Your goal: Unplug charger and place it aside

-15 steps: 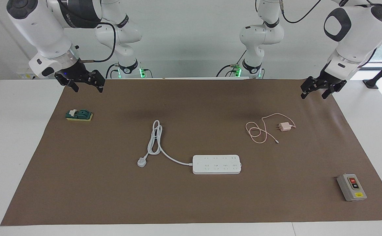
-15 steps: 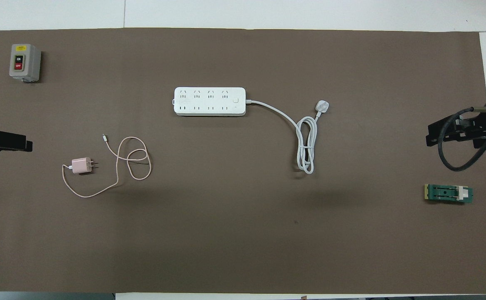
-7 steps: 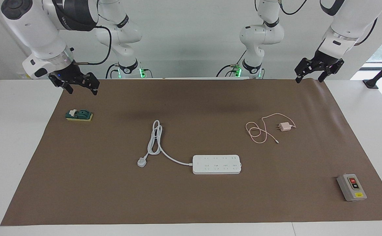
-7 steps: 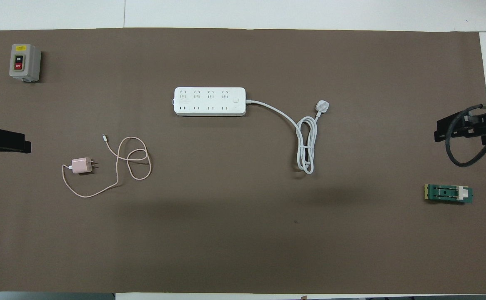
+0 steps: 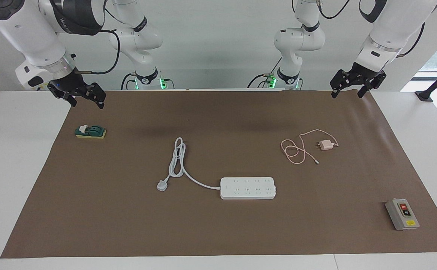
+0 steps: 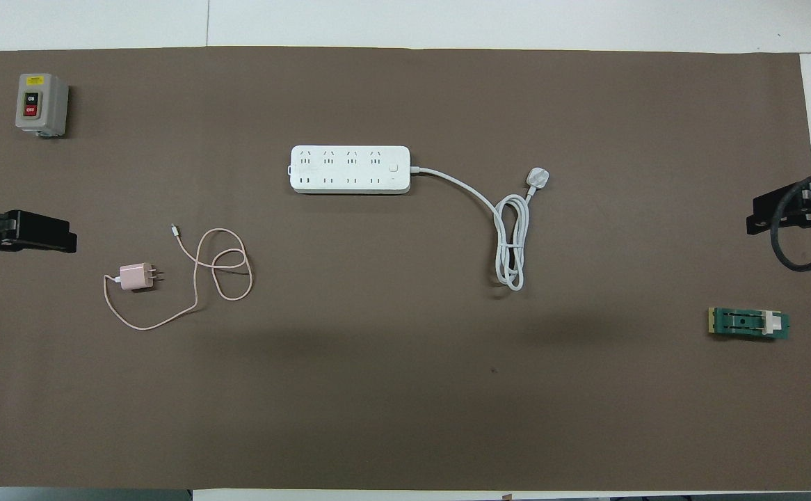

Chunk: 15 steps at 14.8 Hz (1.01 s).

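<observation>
charger [image 5: 326,145] unplugged, lying mid-right of frame apart from power strip [image 5: 247,188]; task looks done. left gripper [image 5: 347,86], right gripper [image 5: 79,93] raised at top corners, jaws wide, empty.

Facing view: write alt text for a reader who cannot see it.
A pink charger lies unplugged on the brown mat, nearer the robots than the white power strip. Both open grippers, left and right, hang empty over the mat's robot-side corners.

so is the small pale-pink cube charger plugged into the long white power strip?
No, the pale-pink cube charger lies on the brown mat with its prongs bare, apart from the long white power strip and nearer the robots.
</observation>
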### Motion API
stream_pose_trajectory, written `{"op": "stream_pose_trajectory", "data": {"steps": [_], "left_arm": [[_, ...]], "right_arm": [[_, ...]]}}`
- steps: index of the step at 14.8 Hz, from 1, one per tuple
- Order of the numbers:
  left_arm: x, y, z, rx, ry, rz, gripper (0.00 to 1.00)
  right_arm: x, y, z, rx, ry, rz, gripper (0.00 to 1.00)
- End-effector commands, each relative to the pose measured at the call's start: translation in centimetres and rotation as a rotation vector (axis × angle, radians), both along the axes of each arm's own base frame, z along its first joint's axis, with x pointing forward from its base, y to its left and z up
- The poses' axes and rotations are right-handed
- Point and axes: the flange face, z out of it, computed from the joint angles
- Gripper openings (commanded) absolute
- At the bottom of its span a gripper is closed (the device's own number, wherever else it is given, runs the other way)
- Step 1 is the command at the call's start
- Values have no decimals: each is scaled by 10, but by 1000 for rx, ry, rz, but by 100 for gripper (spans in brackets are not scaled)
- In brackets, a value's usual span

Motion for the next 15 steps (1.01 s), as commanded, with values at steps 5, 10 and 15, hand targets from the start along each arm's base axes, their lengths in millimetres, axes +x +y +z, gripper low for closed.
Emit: {"op": "stream_pose_trajectory", "data": {"steps": [5,10,15], "left_arm": [[1,-5,1,15,2,-50,100],[1,-6,2,12,-2,-76,100],[-1,-5,1,12,11,-75,100]], "right_arm": [[-2,-2,5,-13,-13,23,100],[-2,-2,5,-19,-15,25,100],[-2,-1,5,-21,-17,27,100]]}}
